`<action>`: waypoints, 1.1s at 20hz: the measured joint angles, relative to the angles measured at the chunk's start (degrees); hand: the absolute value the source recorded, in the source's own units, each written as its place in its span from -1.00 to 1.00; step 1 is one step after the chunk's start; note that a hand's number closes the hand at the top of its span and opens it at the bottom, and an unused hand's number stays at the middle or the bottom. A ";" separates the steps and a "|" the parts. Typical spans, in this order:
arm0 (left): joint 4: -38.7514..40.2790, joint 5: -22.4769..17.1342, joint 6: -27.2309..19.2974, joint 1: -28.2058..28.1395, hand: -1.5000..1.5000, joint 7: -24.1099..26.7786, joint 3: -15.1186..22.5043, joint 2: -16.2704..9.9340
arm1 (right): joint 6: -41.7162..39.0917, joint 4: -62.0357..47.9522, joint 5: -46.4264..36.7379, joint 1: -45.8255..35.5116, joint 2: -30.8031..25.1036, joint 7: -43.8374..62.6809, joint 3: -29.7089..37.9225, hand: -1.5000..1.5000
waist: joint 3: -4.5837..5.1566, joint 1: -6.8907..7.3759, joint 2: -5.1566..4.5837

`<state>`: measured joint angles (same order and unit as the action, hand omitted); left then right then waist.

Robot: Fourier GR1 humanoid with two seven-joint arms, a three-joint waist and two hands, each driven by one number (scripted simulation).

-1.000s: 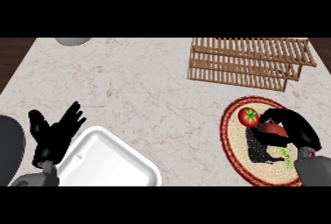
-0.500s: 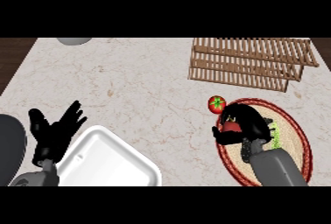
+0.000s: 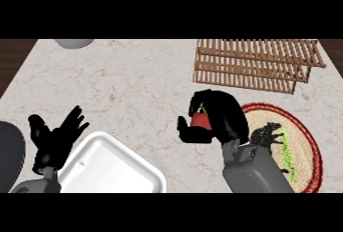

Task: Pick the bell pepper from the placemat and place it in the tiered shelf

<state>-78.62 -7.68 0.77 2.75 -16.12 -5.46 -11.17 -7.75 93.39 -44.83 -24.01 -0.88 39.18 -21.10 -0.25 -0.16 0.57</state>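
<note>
At 7 o'clock, left hand resting, fingers spread, beside white tray. Centre: right hand grasping red bell pepper, lifted left of placemat. At 1 o'clock, wooden tiered shelf, well apart.

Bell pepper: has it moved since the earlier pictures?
Yes. The bell pepper, held in the right hand, has moved left off the placemat, toward the white tray.

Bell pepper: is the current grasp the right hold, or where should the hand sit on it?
Keep the side wrap. The right hand curls round the bell pepper from the side, thumb opposite the fingers across its red body. That rounded body is the widest part; the thin stem on top offers little to hold. The pepper is off the placemat, short of the tiered shelf.
</note>
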 measured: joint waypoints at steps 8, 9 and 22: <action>-0.52 0.71 -0.69 -0.43 0.00 -0.19 0.33 0.72 | -6.30 17.82 -5.37 -10.64 0.53 16.89 1.77 1.00 | -0.07 -0.33 0.13; -0.55 0.60 -0.77 -0.23 0.00 -0.63 0.09 0.60 | -7.56 19.30 -5.21 -12.38 0.16 17.56 3.31 1.00 | -0.05 -0.32 0.10; -0.78 0.71 -0.40 0.56 0.00 -1.18 0.22 1.05 | -15.45 12.21 0.49 -34.86 -7.37 17.53 26.21 1.00 | 0.07 0.32 -0.25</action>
<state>-79.40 -6.98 0.37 3.31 -17.30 -5.24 -10.12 -23.20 105.60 -44.34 -58.86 -8.26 56.72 5.11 -0.18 0.15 0.32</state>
